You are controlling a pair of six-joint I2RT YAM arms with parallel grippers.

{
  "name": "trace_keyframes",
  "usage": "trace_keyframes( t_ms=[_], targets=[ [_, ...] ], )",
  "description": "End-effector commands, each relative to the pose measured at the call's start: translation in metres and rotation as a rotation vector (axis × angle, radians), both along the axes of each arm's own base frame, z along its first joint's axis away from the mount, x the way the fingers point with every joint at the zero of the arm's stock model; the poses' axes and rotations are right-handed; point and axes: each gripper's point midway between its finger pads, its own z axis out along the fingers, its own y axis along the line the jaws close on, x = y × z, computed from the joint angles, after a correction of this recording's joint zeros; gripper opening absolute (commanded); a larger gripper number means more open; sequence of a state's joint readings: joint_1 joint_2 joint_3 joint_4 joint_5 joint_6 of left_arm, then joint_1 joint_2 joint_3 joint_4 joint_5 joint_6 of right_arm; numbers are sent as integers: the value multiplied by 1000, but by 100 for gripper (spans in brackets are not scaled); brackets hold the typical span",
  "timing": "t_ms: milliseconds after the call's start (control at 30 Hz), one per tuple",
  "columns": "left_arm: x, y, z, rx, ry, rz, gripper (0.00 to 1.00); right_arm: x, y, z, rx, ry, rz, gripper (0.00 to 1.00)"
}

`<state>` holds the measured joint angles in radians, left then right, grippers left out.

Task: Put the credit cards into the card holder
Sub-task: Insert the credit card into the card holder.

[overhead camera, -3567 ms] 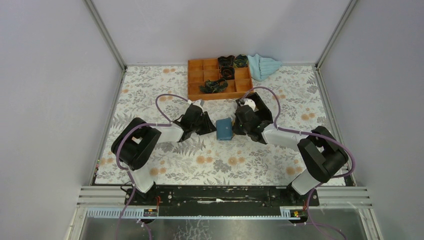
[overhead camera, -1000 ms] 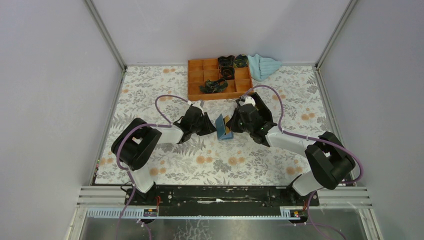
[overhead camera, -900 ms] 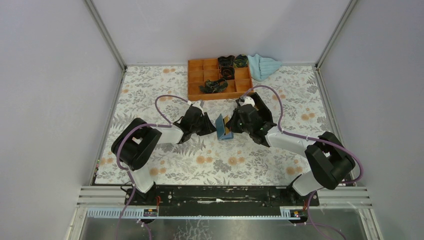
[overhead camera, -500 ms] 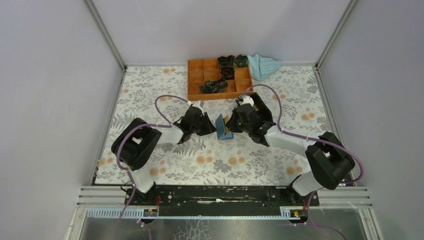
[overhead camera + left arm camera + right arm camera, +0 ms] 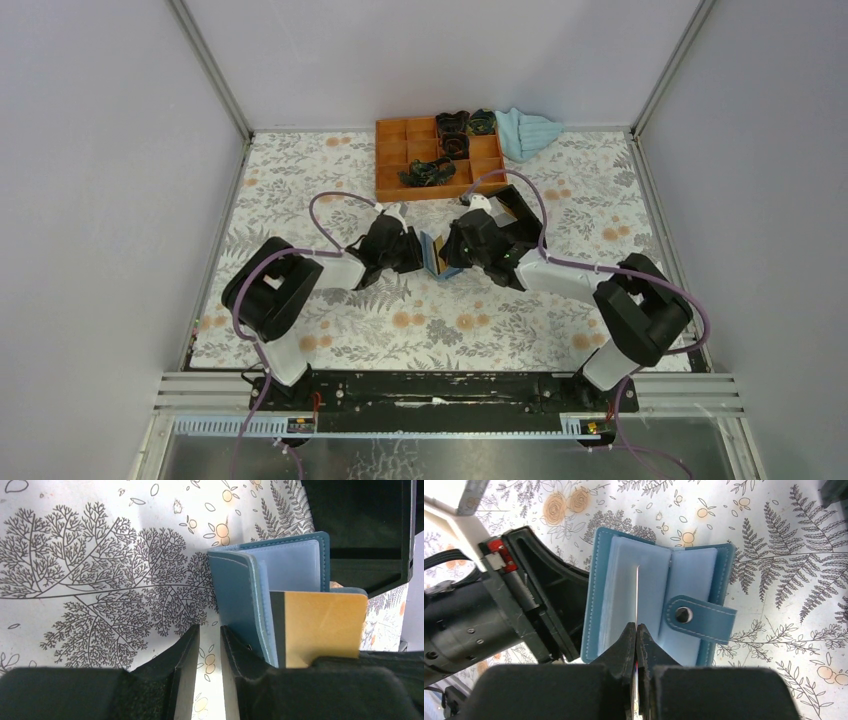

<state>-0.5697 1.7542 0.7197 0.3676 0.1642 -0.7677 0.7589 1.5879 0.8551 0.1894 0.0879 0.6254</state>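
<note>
Card holder sits open like a book on the floral mat, mid-table between both arms. It has stitched leatherette covers and floppy pale sleeves, so I judge it light and prone to skid.

Left gripper is nearly shut and empty, one finger against the cover's outside. Right gripper is clamped on the tan credit card at its far edge. The card looks thin, stiff and slick, and that edge suits gripping.

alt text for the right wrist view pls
The right gripper, shut on a thin credit card seen edge-on, holds it over the light blue sleeves of the open teal card holder on the floral table cover. The left gripper sits beside the holder's left cover.
</note>
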Motion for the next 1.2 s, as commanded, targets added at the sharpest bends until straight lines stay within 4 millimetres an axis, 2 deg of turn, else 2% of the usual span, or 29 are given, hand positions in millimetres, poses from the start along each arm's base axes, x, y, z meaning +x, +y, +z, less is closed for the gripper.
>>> trace_keyframes(
  t_ms=[0,200,400,567,833,867,1000,1167],
  targets=[
    [-19,9,-14,50,39,-22,30,10,14,11,33,-44,14,0],
    [-27,20,-13,75,49,0,30,11,13,-6,2,-31,14,0],
    [-38,41,-6,130,50,54,32,11,14,-26,-28,-7,23,0],
    [-43,54,5,153,39,89,33,9,15,-29,-50,-12,34,0],
    [-45,59,30,134,-1,117,34,12,1,-18,-108,-66,-1,0],
    [-44,58,32,135,-3,117,34,13,-1,-6,-105,-93,-8,0],
    [-43,55,31,133,2,109,34,17,-10,20,-132,-151,-31,0],
    [-43,44,23,122,14,87,34,18,-19,37,-155,-190,-44,0]
  ],
)
